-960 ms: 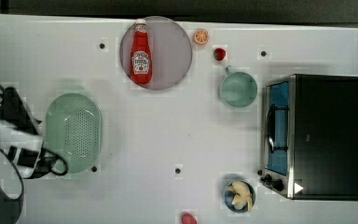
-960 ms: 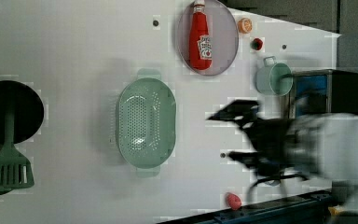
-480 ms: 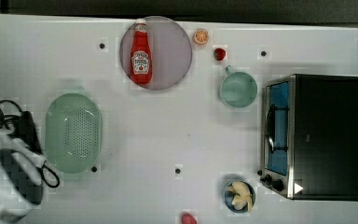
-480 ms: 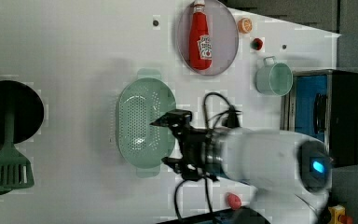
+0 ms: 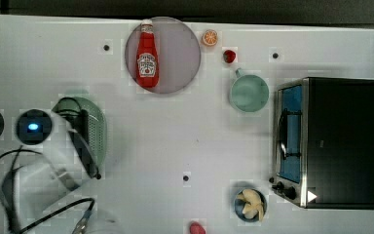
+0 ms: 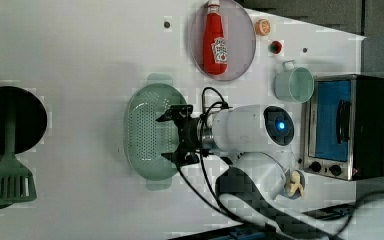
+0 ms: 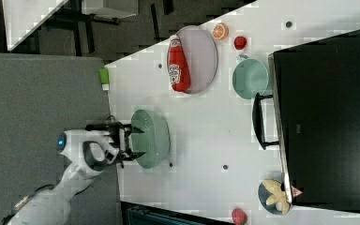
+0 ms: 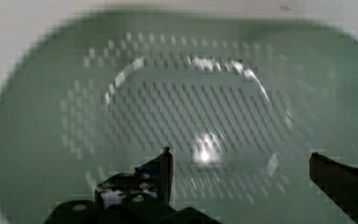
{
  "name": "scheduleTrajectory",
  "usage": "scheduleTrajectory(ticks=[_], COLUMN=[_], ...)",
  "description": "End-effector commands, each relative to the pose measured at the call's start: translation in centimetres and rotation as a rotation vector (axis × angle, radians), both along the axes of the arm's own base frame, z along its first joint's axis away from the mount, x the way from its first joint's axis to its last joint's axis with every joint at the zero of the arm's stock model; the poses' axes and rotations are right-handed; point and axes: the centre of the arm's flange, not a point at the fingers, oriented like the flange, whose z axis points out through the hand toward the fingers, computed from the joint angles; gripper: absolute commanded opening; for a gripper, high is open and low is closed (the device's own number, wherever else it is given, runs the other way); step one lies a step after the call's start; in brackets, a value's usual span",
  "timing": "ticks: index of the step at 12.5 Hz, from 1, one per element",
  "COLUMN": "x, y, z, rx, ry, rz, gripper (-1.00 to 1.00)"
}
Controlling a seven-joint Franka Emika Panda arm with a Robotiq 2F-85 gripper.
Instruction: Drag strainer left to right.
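Strainer (image 6: 147,132): pale green, oval, finely perforated bowl, tab handles.

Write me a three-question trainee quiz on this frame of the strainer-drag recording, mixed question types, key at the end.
1. True or false: the pincer is shut on the rim of the strainer.
2. Multiple choice: what lies on the grey plate? A) an orange slice B) a ketchup bottle C) a spatula
3. Fill in: in the top view, the teal mug stands just to the left of the ______.

Key
1. False: the pincer is open, hanging over the strainer's bowl, as the wrist view shows, fingers apart.
2. B
3. toaster oven
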Motion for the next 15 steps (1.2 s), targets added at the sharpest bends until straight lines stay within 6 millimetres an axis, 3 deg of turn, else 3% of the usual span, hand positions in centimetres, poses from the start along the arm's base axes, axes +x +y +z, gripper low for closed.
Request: scheduleTrajectory(ticks=[1, 4, 6, 15], x=[0.2, 0.0, 0.0, 1.5], y=[1.8, 1.5, 0.8, -6.0], z=[-1.0, -5.0, -6.3, -6.8], rx=[0.046, 0.014, -0.018, -0.093], ry=[-0.045, -0.041, -0.046, -0.044], rz=[-0.047, -0.051, -0.053, -0.109], gripper=[1.0, 1.0, 1.0, 1.0])
